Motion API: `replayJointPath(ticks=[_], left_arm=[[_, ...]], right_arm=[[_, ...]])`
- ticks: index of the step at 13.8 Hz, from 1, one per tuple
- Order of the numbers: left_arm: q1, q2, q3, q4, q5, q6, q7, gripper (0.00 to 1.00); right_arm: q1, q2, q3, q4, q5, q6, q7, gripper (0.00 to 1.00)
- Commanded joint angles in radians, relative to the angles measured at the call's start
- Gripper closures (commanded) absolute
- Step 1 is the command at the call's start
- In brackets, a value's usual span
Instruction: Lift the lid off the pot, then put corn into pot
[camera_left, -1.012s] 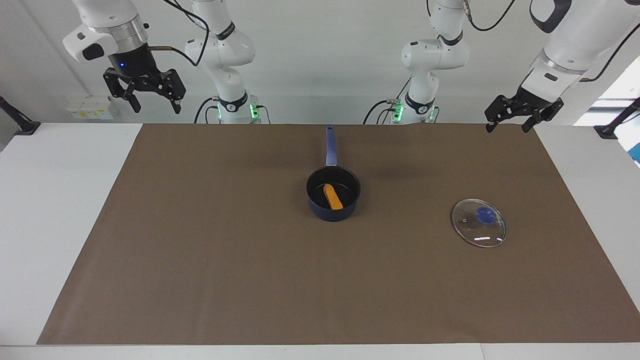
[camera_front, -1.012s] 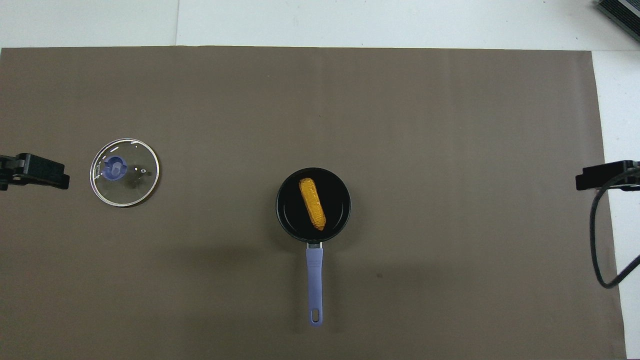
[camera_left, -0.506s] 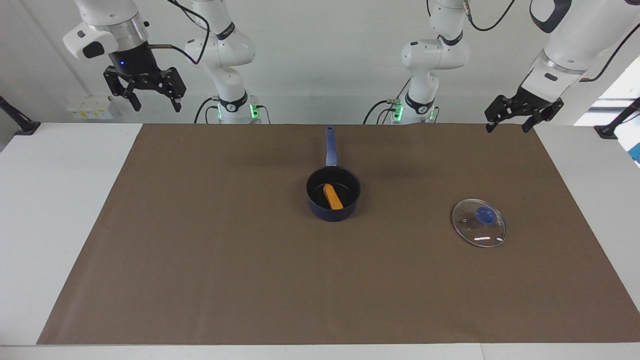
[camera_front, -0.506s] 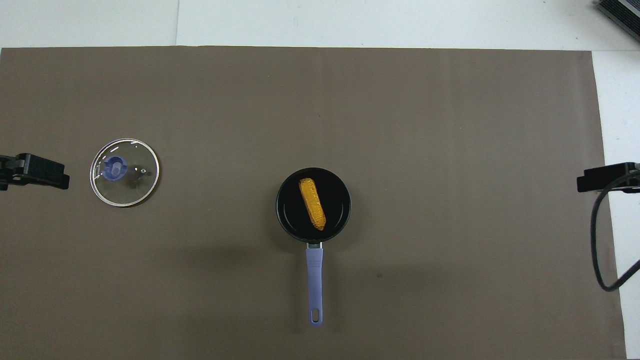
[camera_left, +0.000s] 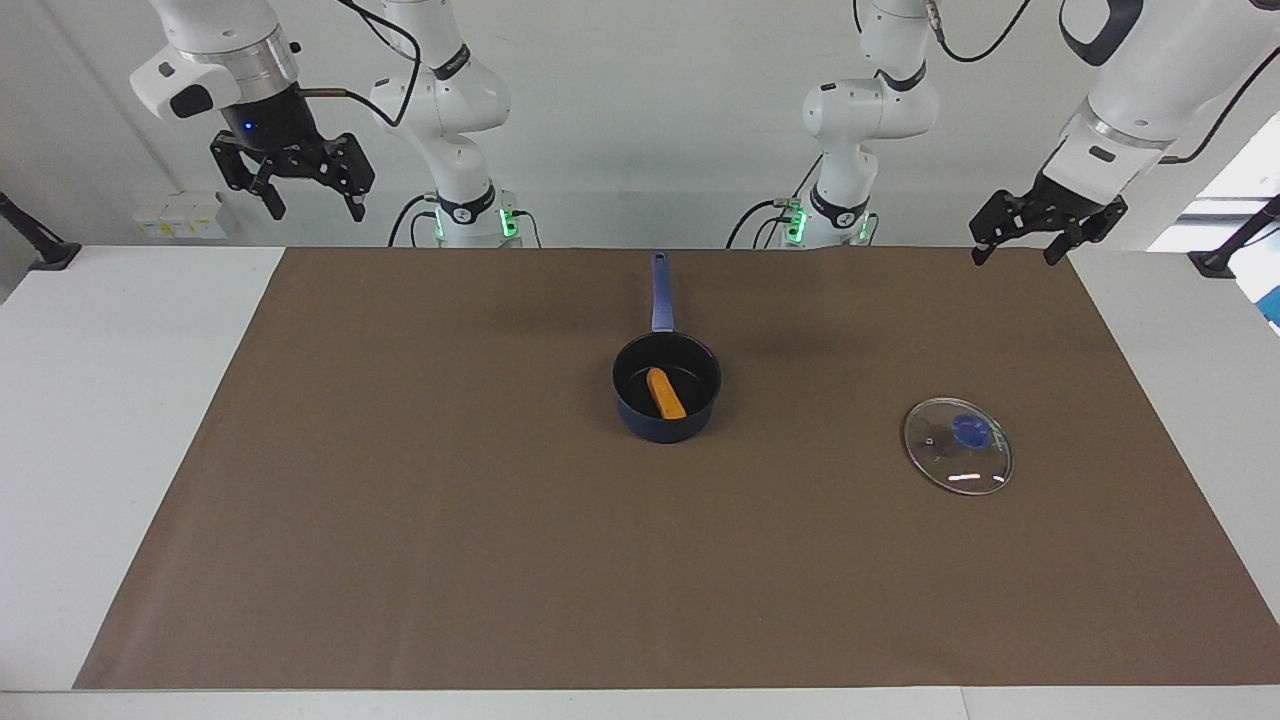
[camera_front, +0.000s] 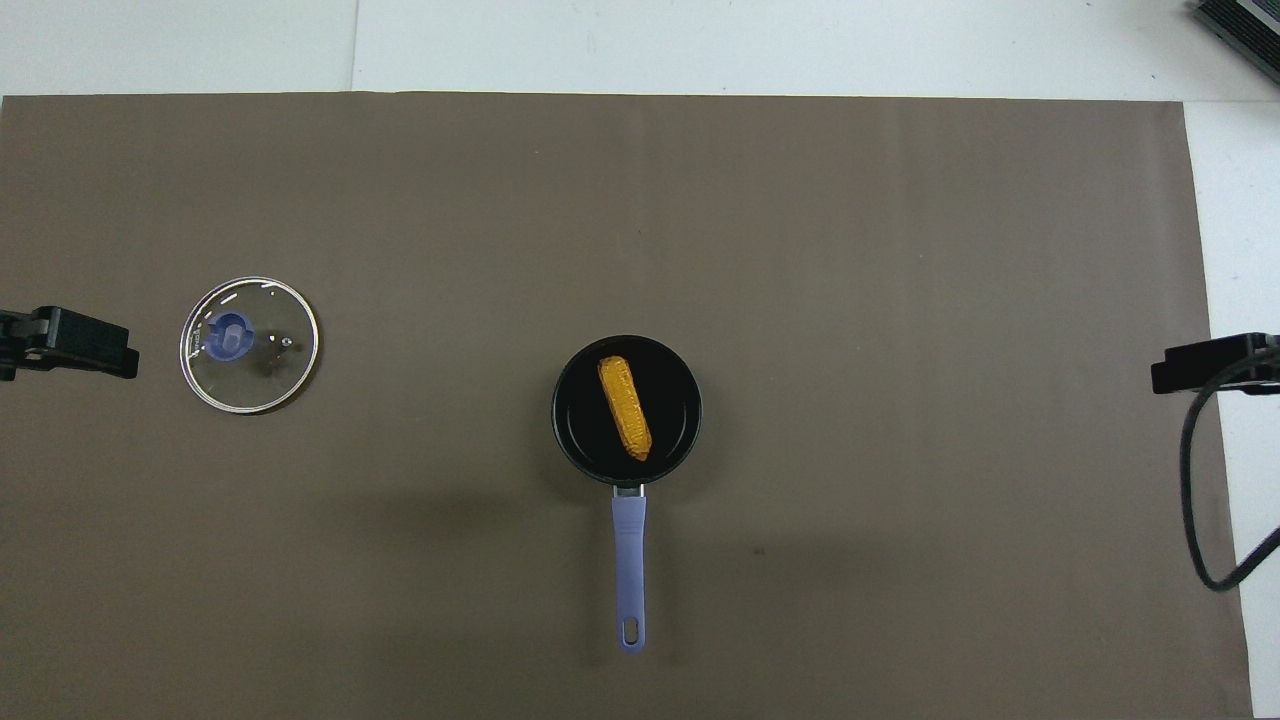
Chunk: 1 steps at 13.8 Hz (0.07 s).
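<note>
The dark blue pot (camera_left: 651, 426) stands mid-table on the brown mat, its long handle (camera_left: 661, 290) pointing toward the robots. The yellow-orange corn (camera_left: 665, 393) lies inside it, plain in the overhead view (camera_front: 624, 407) on the pot's black inside (camera_front: 673, 395). The glass lid (camera_left: 957, 459) with its blue knob lies flat on the mat toward the left arm's end, also seen from overhead (camera_front: 249, 344). My left gripper (camera_left: 1013, 257) is open and empty, raised over the mat's edge at its own end. My right gripper (camera_left: 312, 212) is open and empty, raised high at its end.
The brown mat (camera_left: 400, 520) covers most of the white table (camera_left: 120, 420). A black cable (camera_front: 1195, 490) hangs from the right arm at the mat's edge. Only the grippers' tips show in the overhead view, at the side edges.
My right gripper has shifted slightly. The left gripper, pot, corn and lid have not moved.
</note>
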Motion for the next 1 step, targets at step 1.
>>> replayJointPath(ticks=[1], left_arm=[[0.001,-0.023,0.001,-0.031,0.005,0.023,0.004,0.00]], right_arm=[[-0.012,-0.011,0.004,-0.002,-0.003,-0.012,-0.039,0.00]])
